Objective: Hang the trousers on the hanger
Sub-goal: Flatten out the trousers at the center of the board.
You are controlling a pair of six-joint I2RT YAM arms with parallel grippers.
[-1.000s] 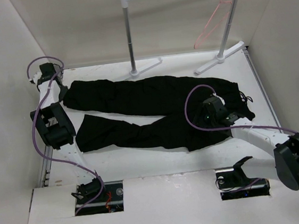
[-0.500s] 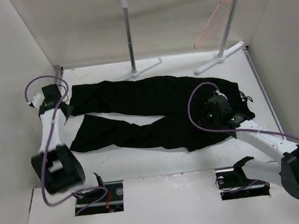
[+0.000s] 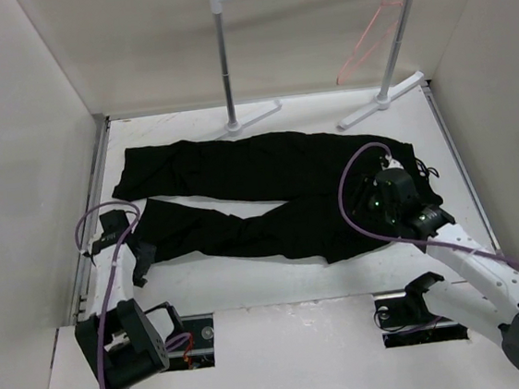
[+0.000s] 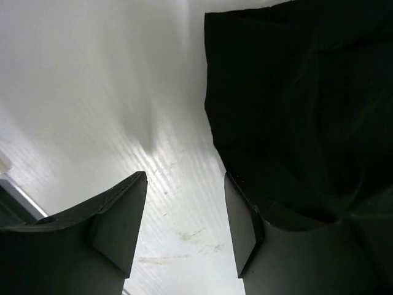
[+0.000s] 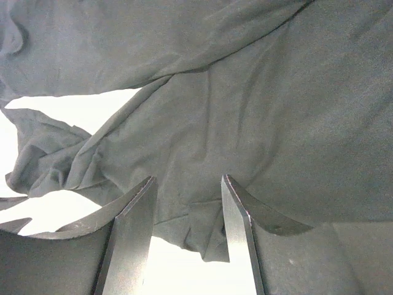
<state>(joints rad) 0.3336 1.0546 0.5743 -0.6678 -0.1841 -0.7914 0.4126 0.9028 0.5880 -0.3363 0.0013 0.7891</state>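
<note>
Left end effector (image 4: 184,179) withdrew to trousers (image 4: 295,92) cuff edge.

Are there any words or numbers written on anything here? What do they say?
None: no words, numbers or signs can be read in any view.
The trousers are plain black.
The hanger, the rack and the table show no lettering.

A flat white tabletop (image 3: 278,281) is boxed in by plain off-white walls (image 3: 21,136) on three sides. A white and silver clothes rack (image 3: 224,59) stands at its far edge under soft, even light.
</note>
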